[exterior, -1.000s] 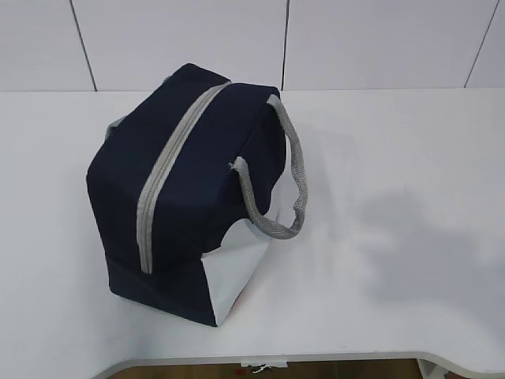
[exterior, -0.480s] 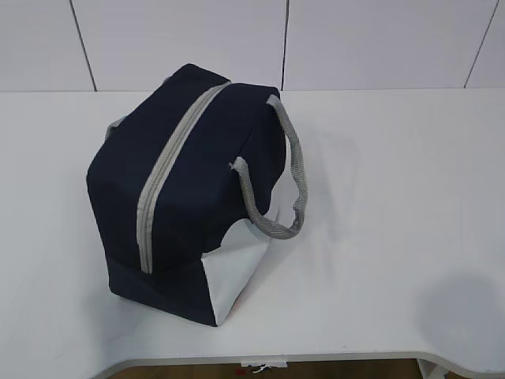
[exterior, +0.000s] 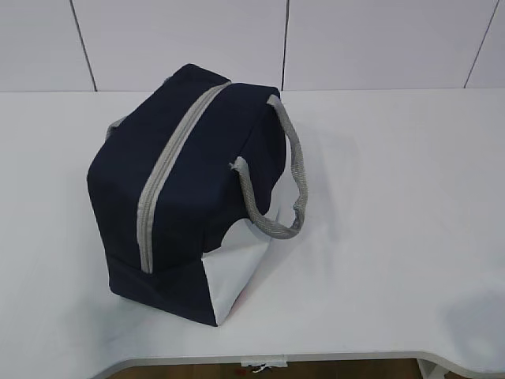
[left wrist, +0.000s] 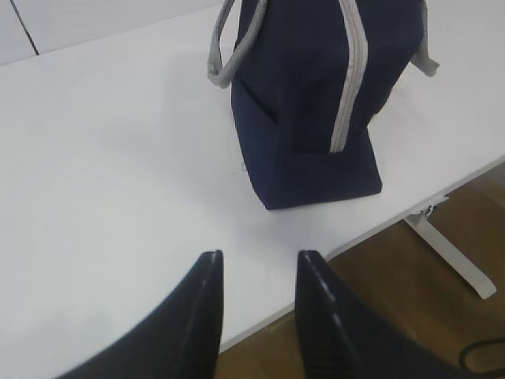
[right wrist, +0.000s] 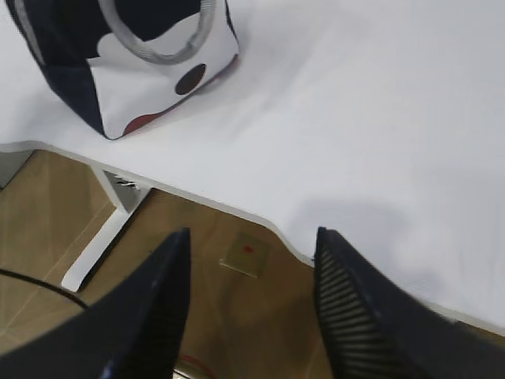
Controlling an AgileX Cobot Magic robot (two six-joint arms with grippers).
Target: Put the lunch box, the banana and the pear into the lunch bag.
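Note:
The navy-blue lunch bag stands left of centre on the white table, its grey zipper shut along the top and its grey handles hanging at the sides. It also shows in the left wrist view and, by its white corner panel, in the right wrist view. The lunch box, the banana and the pear are out of view. My left gripper is open and empty over the table's front edge. My right gripper is open and empty beyond the front edge. Neither gripper shows in the exterior view.
The white table reaches to a white panelled wall behind. Its front edge curves inward near the right. Below it are a wooden floor, a white table leg and a black cable.
The bag has not moved. A shadow on the table's right side has slid toward the front right corner and faded.

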